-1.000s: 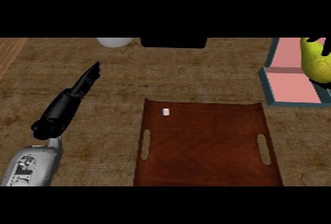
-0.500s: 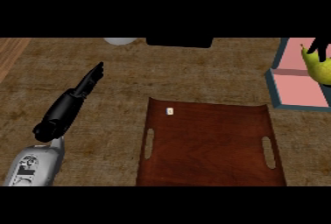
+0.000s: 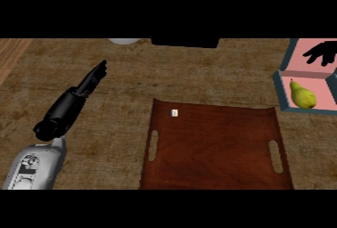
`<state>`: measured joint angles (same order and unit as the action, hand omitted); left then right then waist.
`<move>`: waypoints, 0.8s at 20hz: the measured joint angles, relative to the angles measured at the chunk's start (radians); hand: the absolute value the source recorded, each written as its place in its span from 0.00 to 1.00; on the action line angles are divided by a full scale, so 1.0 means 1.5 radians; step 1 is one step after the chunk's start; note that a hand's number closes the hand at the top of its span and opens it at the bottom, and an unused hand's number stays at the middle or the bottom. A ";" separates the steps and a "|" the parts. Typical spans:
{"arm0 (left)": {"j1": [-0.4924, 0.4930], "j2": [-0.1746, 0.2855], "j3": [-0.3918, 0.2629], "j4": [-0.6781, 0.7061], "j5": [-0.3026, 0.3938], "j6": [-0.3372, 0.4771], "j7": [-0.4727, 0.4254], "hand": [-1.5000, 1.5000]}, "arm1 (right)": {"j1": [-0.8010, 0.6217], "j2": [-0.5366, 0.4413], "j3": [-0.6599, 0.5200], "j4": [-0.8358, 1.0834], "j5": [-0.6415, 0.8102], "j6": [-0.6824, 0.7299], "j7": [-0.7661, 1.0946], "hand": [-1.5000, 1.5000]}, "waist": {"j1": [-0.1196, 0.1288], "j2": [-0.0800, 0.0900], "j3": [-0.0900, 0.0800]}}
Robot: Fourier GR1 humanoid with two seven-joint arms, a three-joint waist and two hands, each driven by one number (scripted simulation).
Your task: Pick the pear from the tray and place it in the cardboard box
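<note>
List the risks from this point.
1. The right hand is open over the box, in the compartment beside the pear. If it pulls back low, it might clip a wall and shift the box.
2. The box is cut off by the view's right edge, so a nudge on that side may go unseen.

The head view looks steeply down on the counter (image 3: 211,71) (left hand (image 3: 66,109) at left); it sits close above.
</note>
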<state>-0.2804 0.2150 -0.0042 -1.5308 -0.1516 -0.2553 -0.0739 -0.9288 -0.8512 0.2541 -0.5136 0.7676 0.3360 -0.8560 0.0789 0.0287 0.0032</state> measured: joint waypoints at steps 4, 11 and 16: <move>0.002 -0.003 0.000 0.005 -0.004 0.005 0.000 0.50 | -0.021 0.018 -0.023 0.035 -0.047 -0.001 -0.037 0.00 | -0.004 -0.001 0.001; 0.000 -0.007 0.000 0.005 -0.004 0.008 0.003 0.50 | -0.045 0.081 -0.162 0.126 -0.249 0.085 0.018 0.00 | -0.009 -0.003 0.002; 0.001 -0.006 0.001 0.003 -0.004 0.008 -0.002 0.50 | -0.082 0.071 -0.246 0.202 -0.353 0.166 0.119 0.00 | -0.005 0.001 0.002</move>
<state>-0.2790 0.2054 -0.0032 -1.5266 -0.1578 -0.2438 -0.0773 -1.0523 -0.7449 -0.1144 -0.2111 0.2388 0.5843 -0.6769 0.0716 0.0296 0.0055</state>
